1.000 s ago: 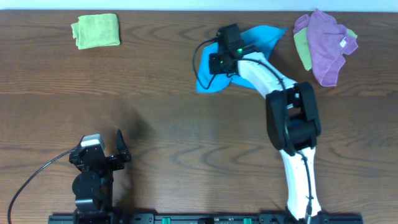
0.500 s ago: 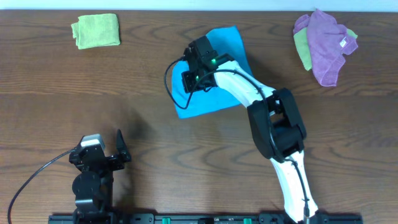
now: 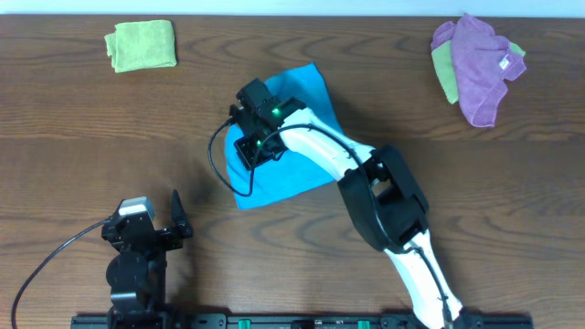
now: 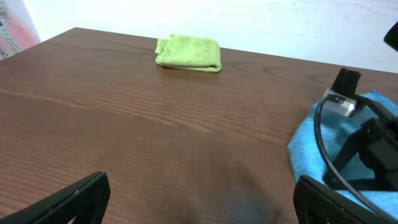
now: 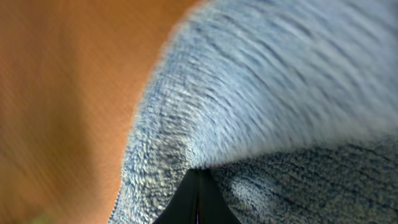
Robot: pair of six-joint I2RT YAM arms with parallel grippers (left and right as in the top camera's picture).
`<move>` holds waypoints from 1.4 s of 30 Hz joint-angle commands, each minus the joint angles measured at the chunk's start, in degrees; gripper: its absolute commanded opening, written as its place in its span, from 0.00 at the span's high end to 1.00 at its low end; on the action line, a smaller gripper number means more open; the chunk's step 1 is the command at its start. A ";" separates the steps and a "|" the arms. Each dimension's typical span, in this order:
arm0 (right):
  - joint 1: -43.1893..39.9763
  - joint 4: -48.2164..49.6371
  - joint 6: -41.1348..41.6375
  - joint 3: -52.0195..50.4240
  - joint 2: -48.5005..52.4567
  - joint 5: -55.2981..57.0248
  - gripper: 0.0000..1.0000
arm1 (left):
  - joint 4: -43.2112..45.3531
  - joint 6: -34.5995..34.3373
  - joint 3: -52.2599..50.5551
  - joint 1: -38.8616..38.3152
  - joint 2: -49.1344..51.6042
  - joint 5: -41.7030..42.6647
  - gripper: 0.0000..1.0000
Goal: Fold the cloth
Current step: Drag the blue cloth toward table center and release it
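Note:
The cloth (image 3: 297,169) is sky-blue and fuzzy and lies rumpled at the middle of the table. My right gripper (image 3: 249,153) is over its left part, shut on a pinched fold of it. In the right wrist view the dark fingers (image 5: 198,199) meet tip to tip with the cloth (image 5: 280,81) bunched around them. My left gripper (image 3: 151,215) sits near the front left, open and holding nothing, well apart from the cloth. In the left wrist view the left gripper (image 4: 200,190) spans bare wood, and the cloth (image 4: 308,152) shows at the right edge.
A folded lime-green cloth (image 3: 141,45) lies at the back left, also seen as the green cloth (image 4: 188,52) in the left wrist view. A purple cloth (image 3: 480,64) is heaped over another green cloth (image 3: 445,73) at the back right. The right arm's black cable (image 3: 219,155) loops beside the blue cloth.
The right gripper has dragged the blue cloth left and toward the front, from the back right-centre to the middle of the table. The left arm has not moved.

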 commanded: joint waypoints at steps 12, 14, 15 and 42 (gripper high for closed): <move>0.42 -10.29 -7.37 8.02 -6.12 15.26 0.98 | -0.46 0.35 -1.51 0.39 -0.37 -0.81 0.05; 0.31 -12.07 -8.66 9.99 -8.20 15.28 0.98 | -0.48 0.37 -1.51 0.39 -0.37 -0.83 0.05; 0.28 -12.92 -9.22 10.78 -9.18 15.34 0.98 | -0.46 0.37 -1.51 0.39 -0.37 -0.83 0.05; -19.12 -30.45 -9.97 -1.40 -28.13 19.39 0.46 | -0.46 0.37 -1.51 0.39 -0.37 -0.83 0.05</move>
